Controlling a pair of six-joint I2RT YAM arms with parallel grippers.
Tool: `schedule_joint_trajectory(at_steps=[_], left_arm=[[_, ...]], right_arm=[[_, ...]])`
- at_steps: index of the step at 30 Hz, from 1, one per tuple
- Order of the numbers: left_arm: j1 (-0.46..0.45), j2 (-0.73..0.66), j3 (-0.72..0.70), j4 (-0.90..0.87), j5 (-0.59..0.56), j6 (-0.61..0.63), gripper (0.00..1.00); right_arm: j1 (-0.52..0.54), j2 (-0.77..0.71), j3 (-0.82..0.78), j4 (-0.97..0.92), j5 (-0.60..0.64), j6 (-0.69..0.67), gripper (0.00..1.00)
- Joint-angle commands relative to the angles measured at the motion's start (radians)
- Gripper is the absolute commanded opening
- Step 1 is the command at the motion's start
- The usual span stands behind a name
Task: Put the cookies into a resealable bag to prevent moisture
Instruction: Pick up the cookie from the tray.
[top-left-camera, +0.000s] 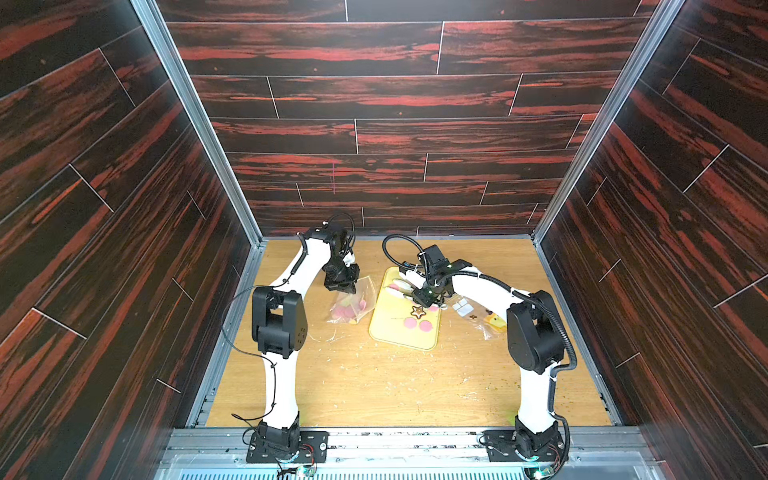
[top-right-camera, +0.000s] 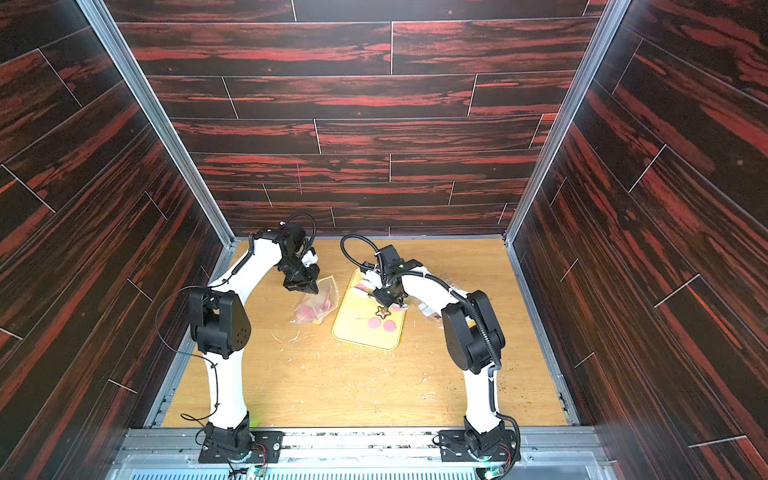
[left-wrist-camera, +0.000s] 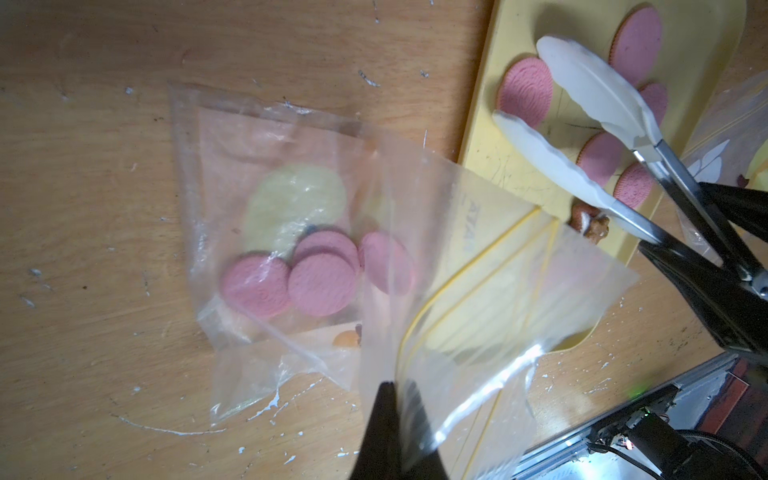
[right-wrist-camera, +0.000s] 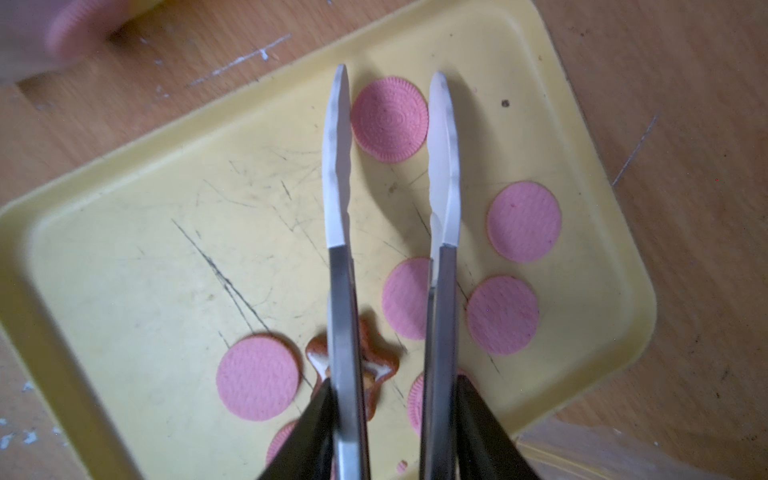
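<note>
Top views: L gripper (top-left-camera: 343, 289) sits at the far edge of the clear bag (top-left-camera: 361, 291) on the table (top-left-camera: 374, 382). Finger gap can't be told from here. R gripper (top-left-camera: 414, 296) is over the yellow tray (top-left-camera: 390, 334), just beside the bag, w/ white-tipped tongs (top-left-camera: 400, 286) sticking out. Star cookie (top-left-camera: 417, 311) & two pink cookies (top-left-camera: 410, 323) lie on the tray.

L wrist: L fingers (left-wrist-camera: 380, 432) are pressed together, pinching the bag's mouth edge by the yellow zip lines. Approx four pink cookies (left-wrist-camera: 322, 284) are inside the bag, next to a pale yellow disc (left-wrist-camera: 297, 199).

R wrist: R fingers (right-wrist-camera: 309, 432) squeeze the tongs' metal arms from both sides. Tong tips are apart w/ one pink cookie (right-wrist-camera: 390, 118) btwn them; can't tell if they touch it. The other pink ones & the star lie on the tray.
</note>
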Motion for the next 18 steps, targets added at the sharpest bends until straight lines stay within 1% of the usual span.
schedule_joint_trajectory(at_steps=[1,11,18], left_arm=[[0.005,-0.023,0.016,-0.028,-0.002,0.020,0.00],[0.005,-0.015,0.026,-0.028,-0.002,0.019,0.00],[0.005,-0.002,0.039,-0.029,0.001,0.015,0.00]], right_arm=[[0.002,-0.014,0.012,-0.017,0.003,-0.002,0.44],[0.002,-0.149,-0.043,-0.005,-0.005,0.017,0.44],[0.019,-0.299,-0.087,0.013,-0.097,0.038,0.44]])
